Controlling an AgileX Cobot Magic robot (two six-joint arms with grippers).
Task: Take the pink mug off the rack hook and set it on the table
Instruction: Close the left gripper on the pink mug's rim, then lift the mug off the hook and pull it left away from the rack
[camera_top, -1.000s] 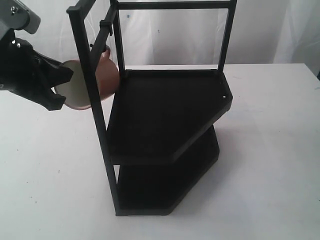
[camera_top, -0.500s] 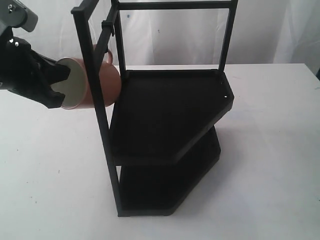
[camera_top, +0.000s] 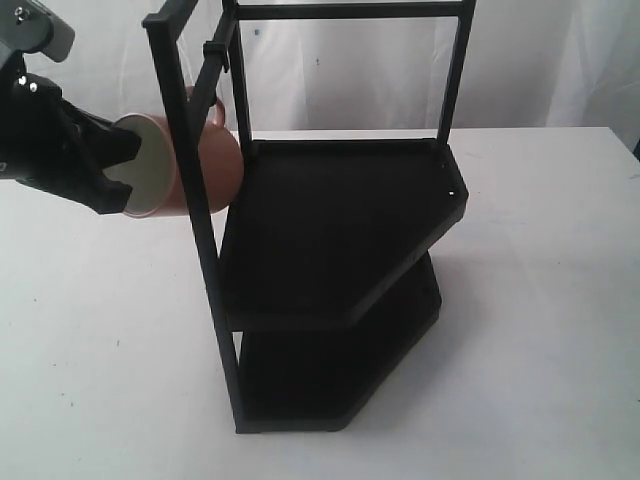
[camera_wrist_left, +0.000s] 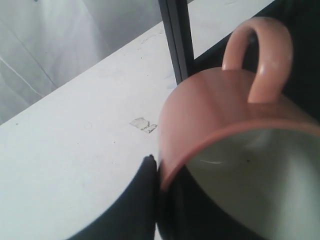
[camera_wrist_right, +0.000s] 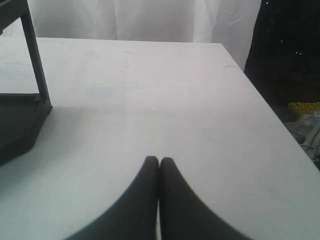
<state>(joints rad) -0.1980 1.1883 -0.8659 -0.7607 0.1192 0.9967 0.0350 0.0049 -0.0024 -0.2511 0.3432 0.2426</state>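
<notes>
There is one mug, pink outside and cream inside, and the left hand is clamped on its rim, one finger against the outer wall and the other inside the mouth. The mug lies tilted on its side in the air above the worktop. Its mouth faces away from the rack and its single loop handle points up. It sits just beside the rack's front-left post, about level with the upper shelf and below the one hook on the top bar. The exterior view does not show whether the handle touches that hook. In the left wrist view only the dark rack shows through the loop. The one rack is black and stands on the white worktop with two shelves, the lower shelf right under the upper, and three upright posts can be counted. Two hands are in play. The right hand shows only in its own wrist view, its two fingers pressed together with nothing between them, hanging over bare worktop with a corner of the rack's upper shelf nearby.
</notes>
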